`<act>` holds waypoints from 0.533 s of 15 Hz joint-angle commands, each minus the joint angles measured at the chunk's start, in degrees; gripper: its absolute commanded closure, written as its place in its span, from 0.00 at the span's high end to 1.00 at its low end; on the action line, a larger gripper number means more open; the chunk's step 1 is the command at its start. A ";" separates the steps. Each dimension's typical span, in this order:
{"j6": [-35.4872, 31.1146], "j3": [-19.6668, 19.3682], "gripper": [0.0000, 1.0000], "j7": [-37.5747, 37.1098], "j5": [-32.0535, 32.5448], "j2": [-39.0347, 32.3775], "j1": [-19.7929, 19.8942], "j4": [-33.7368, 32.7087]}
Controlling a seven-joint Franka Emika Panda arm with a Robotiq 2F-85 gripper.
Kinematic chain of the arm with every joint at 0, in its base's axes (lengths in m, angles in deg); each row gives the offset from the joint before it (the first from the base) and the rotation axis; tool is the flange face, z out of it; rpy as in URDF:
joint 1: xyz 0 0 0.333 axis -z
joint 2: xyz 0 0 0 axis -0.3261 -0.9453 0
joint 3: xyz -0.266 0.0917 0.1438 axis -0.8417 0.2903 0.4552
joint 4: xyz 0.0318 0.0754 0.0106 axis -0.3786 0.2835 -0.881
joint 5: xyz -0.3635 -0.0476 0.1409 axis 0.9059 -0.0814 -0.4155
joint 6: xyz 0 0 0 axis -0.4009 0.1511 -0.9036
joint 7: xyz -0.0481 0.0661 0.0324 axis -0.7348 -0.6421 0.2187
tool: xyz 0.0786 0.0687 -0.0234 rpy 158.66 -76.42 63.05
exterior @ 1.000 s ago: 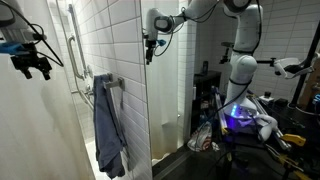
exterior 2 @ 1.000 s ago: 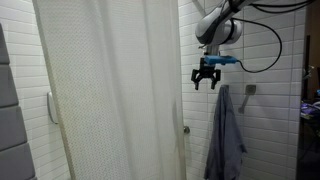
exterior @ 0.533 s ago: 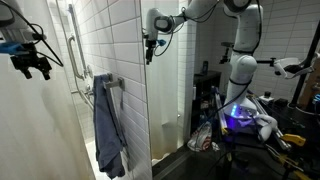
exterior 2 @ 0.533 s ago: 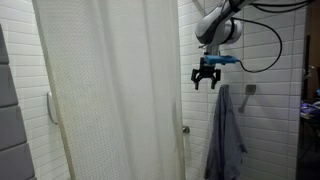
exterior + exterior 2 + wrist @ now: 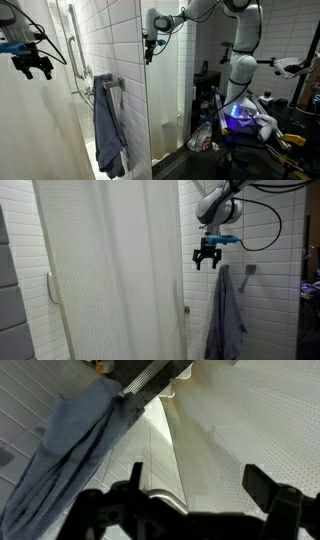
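Claw high in the air: the gripper hangs with its jaws spread wide, nothing in them. Right beside it is the edge of the white shower curtain. Just below, clear of the fingers, the blue towel droops from its hook against the tiled wall.

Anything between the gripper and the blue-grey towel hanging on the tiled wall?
Nothing visible. The gripper hangs open in free air, above the blue-grey towel and a little to its curtain side. The white shower curtain hangs off to the gripper's other side, not between them. The wrist view shows the same gap.
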 commanded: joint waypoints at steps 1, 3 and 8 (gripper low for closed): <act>4.12 -0.21 1.00 3.84 4.29 -1.15 0.56 -3.88; 5.82 -0.34 1.00 7.57 6.06 -1.68 0.85 -5.89; 2.60 -0.95 1.00 21.35 3.80 -3.39 1.81 -9.91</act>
